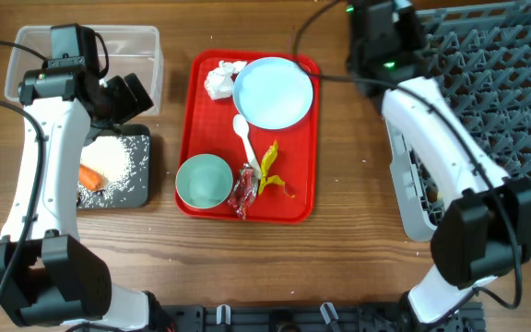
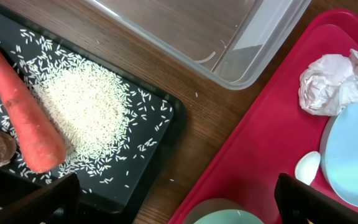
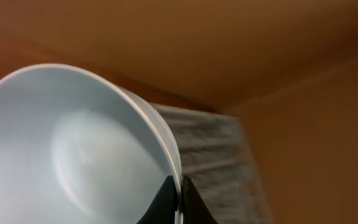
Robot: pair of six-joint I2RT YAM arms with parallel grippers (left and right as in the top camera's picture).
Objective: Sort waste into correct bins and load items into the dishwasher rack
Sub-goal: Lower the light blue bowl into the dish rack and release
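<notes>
Here the right gripper (image 3: 179, 198) pinches the rim of a bowl (image 3: 73, 155).

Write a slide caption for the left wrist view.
Carrot and rice in the black tray; napkin and plate on the red tray.

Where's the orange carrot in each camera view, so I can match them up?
Overhead: the carrot is at lower left, on the black tray.
Left wrist: the carrot is at far left, slanting across that tray.
Right wrist: not in it.
Shared landmark: the white rice pile beside the carrot.
</notes>
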